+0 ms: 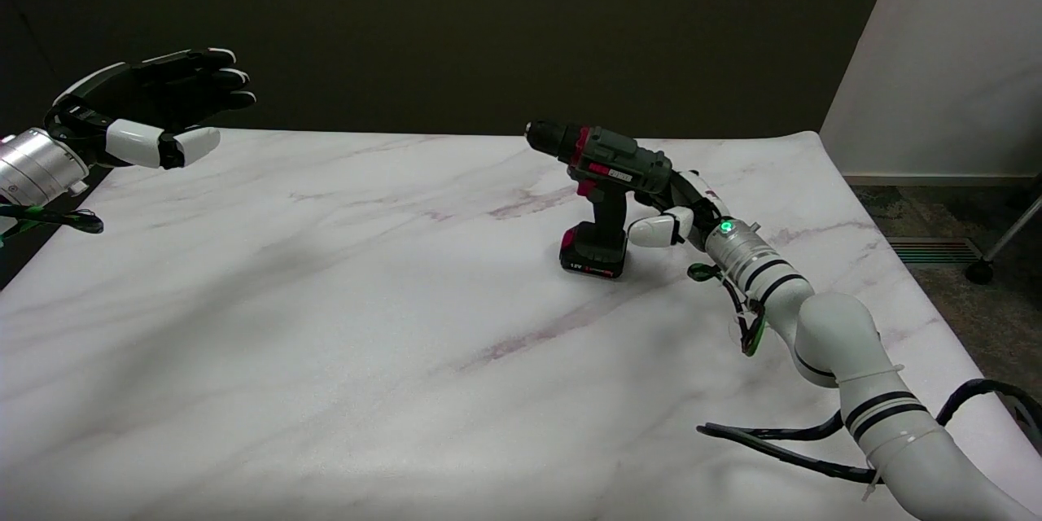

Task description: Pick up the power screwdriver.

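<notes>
We see right hand [674,207] beside upright power screwdriver [601,194]; grip state unclear, cannot tell. Risk: top-heavy tool tips if nudged before fingers wrap handle.

Legible markings: one only. Battery pack [593,260] at the base of the power screwdriver [606,183], standing upright toward the tabletop's far right: small light print on its near face, reads "12V". A red-and-white label strip on the side of the tool's body carries lettering too small and blurred to read. No other text found.
</notes>
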### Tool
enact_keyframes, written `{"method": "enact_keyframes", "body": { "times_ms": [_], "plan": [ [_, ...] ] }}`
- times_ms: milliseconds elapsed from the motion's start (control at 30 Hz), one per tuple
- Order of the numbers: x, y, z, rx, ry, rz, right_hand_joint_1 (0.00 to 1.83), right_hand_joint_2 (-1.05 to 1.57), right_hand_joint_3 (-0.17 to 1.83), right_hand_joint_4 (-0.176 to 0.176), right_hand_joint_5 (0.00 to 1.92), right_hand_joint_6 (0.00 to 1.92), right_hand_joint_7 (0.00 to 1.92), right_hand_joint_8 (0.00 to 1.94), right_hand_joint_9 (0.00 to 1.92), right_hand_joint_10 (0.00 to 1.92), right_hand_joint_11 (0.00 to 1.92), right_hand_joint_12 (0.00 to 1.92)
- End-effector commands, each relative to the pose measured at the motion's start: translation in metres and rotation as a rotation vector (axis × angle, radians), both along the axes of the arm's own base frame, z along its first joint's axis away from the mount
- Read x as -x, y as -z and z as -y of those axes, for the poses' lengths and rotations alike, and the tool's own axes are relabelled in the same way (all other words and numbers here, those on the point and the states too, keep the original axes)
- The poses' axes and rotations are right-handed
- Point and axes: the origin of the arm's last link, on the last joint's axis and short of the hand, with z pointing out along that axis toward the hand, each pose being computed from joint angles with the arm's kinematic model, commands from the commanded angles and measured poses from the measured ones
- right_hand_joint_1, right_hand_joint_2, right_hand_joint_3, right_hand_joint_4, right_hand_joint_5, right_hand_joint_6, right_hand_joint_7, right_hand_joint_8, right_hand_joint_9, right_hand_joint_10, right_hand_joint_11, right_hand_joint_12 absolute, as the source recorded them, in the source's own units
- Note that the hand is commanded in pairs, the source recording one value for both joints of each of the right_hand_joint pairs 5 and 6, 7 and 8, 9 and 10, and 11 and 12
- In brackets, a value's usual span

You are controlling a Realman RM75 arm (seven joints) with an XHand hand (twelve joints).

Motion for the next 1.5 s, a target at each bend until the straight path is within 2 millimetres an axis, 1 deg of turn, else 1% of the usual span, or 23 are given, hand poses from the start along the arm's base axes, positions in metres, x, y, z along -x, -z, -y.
{"method": "enact_keyframes", "body": {
  "times_ms": [33, 633, 933, 1500],
  "plan": [
    [0.002, 0.024, 0.005, -0.026, -0.012, 0.037, 1.02, -0.62, 0.49, -0.11, 0.09, 0.09, 0.32, 0.32, 0.28, 0.28, 0.28, 0.28],
    [0.0, 0.038, 0.016, -0.053, -0.015, 0.05, 1.02, -0.59, 0.49, -0.108, 0.08, 0.08, 0.32, 0.32, 0.29, 0.29, 0.29, 0.29],
    [0.004, 0.042, 0.016, -0.058, -0.007, 0.057, 1.02, -0.58, 0.49, -0.107, 0.08, 0.08, 0.32, 0.32, 0.3, 0.3, 0.3, 0.3],
    [0.003, 0.047, 0.022, -0.067, -0.009, 0.063, 1.02, -0.53, 0.51, -0.097, 0.08, 0.08, 0.32, 0.32, 0.34, 0.34, 0.37, 0.37]
  ]
}}
